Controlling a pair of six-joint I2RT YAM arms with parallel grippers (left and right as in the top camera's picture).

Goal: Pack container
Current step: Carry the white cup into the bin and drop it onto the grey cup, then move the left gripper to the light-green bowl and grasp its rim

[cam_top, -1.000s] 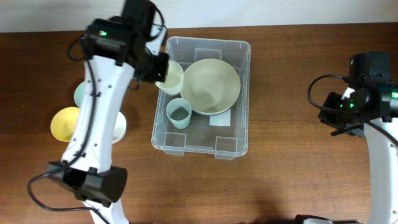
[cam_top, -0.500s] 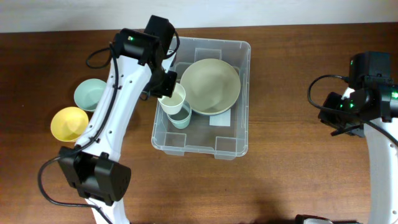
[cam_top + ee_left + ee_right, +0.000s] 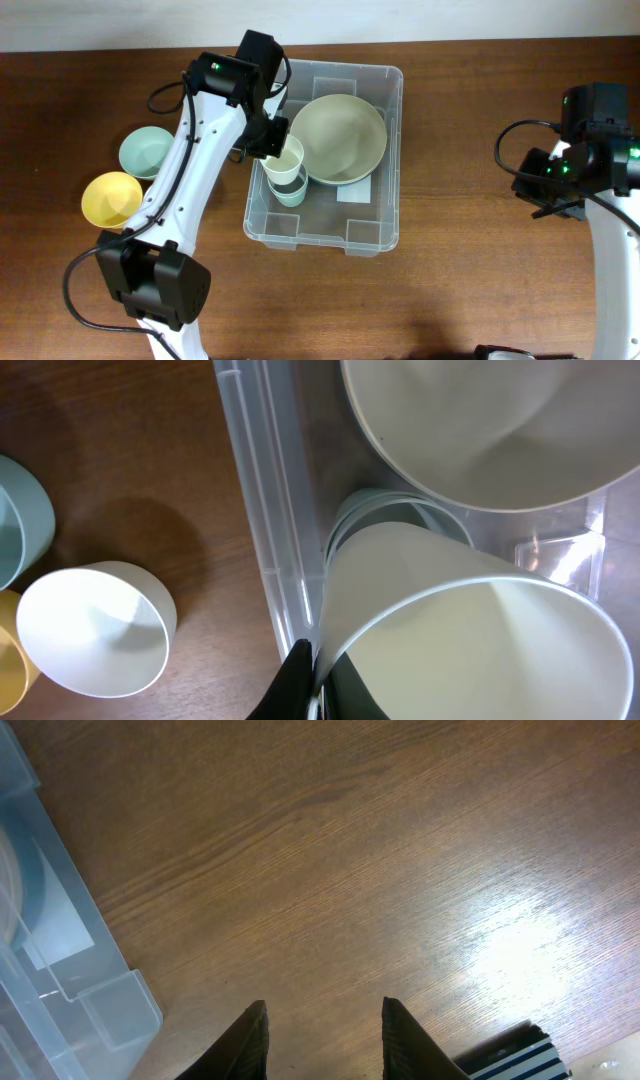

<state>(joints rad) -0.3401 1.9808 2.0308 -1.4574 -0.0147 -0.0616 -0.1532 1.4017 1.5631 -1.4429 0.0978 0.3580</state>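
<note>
The clear plastic container stands mid-table. In it lie a large cream bowl and a small teal cup. My left gripper is shut on the rim of a cream cup, one finger inside and one outside its wall. That cup hangs tilted right over the teal cup. In the left wrist view the cream cup fills the lower right, with the teal cup behind it and the container's wall at its left. My right gripper is open over bare wood, well right of the container.
Left of the container sit a pale green bowl and a yellow bowl. A white bowl stands on the table beside the container's left wall. The container's corner shows at the left of the right wrist view.
My left arm has carried the cream cup from the container's back left rim down and forward over the teal cup. The right arm has not moved.
</note>
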